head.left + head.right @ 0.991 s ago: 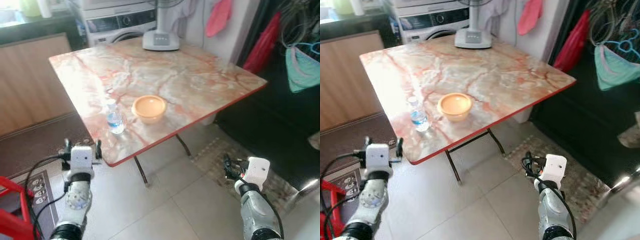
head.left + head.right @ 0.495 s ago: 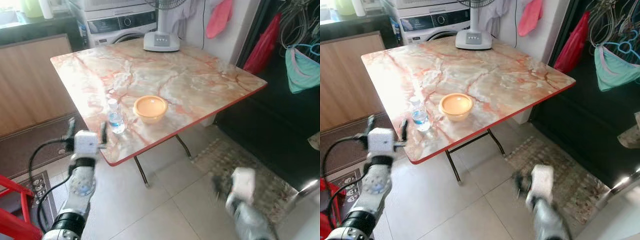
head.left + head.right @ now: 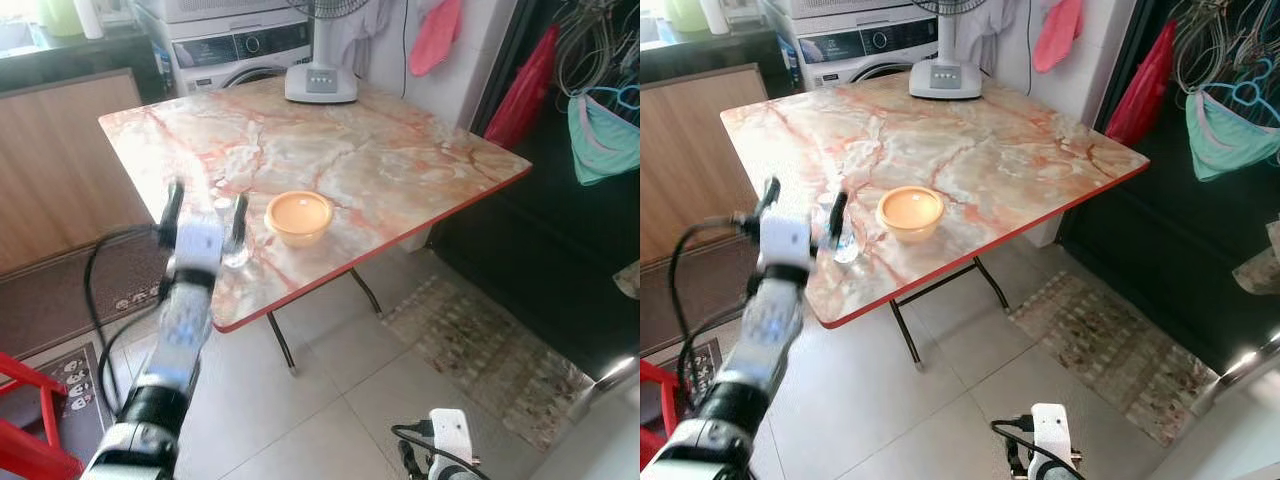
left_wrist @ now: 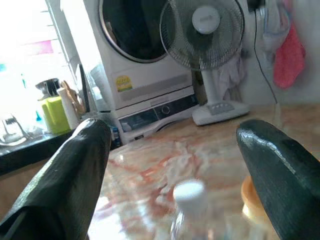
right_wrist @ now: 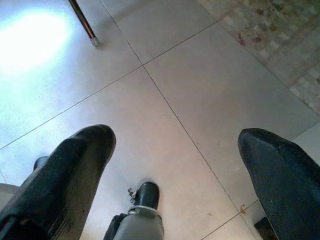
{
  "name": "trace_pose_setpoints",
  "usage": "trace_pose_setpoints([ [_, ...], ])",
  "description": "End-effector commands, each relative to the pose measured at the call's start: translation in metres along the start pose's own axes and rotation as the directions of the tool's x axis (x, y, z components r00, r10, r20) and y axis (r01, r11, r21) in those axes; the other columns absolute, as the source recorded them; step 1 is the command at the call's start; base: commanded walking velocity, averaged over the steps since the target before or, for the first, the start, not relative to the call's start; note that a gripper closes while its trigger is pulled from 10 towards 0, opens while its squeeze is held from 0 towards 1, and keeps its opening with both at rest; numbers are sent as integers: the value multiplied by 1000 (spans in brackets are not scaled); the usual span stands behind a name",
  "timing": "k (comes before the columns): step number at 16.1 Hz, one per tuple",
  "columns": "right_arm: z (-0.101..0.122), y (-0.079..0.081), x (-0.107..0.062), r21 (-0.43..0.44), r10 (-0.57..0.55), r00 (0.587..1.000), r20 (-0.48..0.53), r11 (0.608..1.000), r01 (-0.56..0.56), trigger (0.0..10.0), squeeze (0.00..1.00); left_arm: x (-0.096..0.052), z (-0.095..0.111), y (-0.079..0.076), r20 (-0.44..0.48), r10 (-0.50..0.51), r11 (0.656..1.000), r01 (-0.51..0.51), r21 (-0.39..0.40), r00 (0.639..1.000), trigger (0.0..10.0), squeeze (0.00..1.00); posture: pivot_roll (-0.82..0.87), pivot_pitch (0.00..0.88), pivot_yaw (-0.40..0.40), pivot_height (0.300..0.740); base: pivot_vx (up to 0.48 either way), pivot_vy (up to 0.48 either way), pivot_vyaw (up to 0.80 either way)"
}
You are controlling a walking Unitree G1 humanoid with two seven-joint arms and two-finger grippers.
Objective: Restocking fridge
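A small clear water bottle [image 3: 233,250] with a white cap [image 4: 189,192] stands near the front left edge of the marble table [image 3: 400,170]. My left gripper [image 3: 207,198] is raised at that edge, open, with one black finger on each side of the bottle and not touching it. In the left wrist view the cap sits low between the two fingers [image 4: 67,182]. An orange bowl [image 3: 299,216] sits just right of the bottle. My right gripper [image 5: 175,150] hangs low over the floor tiles, open and holding nothing; its wrist [image 3: 443,458] shows at the bottom.
A white fan base [image 3: 320,80] stands at the table's far edge, with a washing machine [image 3: 240,45] behind it. Folding table legs [image 3: 280,340], a patterned rug [image 3: 480,340], a red frame [image 3: 25,420] and a dark mat with a pale pattern lie on the floor.
My left arm has risen from below the table edge and reached forward, so its fingers now flank the bottle. My right arm has dropped down toward the floor.
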State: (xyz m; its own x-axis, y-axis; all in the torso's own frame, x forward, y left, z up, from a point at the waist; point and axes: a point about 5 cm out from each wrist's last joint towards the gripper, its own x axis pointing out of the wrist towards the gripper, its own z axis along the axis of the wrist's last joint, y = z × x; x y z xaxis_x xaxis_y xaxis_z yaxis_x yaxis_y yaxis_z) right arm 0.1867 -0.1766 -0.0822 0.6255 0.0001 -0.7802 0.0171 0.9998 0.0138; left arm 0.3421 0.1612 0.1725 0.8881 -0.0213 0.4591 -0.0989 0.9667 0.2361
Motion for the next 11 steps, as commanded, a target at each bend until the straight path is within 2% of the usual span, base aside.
trace_pose_setpoints([
  [1, 5, -3, 1, 13, -14, 1000, 7, 1000, 14, 10000, 0, 9, 5, 1, -15, 3, 999, -3, -32, 1000, 10000, 0, 75, 0, -28, 740, 0, 0, 0],
  [2, 7, -4, 1, 1, -18, 1000, 5, 1000, 18, 10000, 0, 13, 5, 3, -49, 11, 1000, -12, -12, 999, 10000, 0, 79, 0, -31, 740, 0, 0, 0],
  [3, 8, -4, 2, 2, -20, 1000, 5, 1000, 20, 10000, 0, 15, 6, 6, -56, 19, 999, -21, -37, 998, 10000, 0, 78, 0, -31, 740, 0, 0, 0],
  [6, -2, 2, 0, 13, -15, 1000, 0, 1000, 15, 10000, 0, 11, 5, 6, -84, -7, 999, 4, -38, 996, 10000, 0, 75, 0, -12, 740, 0, 0, 0],
  [11, -9, -2, -3, 8, -19, 1000, -15, 1000, 19, 10000, 0, 12, 10, 7, -95, -13, 999, 10, -34, 995, 10000, 0, 76, 0, -15, 740, 0, 0, 0],
])
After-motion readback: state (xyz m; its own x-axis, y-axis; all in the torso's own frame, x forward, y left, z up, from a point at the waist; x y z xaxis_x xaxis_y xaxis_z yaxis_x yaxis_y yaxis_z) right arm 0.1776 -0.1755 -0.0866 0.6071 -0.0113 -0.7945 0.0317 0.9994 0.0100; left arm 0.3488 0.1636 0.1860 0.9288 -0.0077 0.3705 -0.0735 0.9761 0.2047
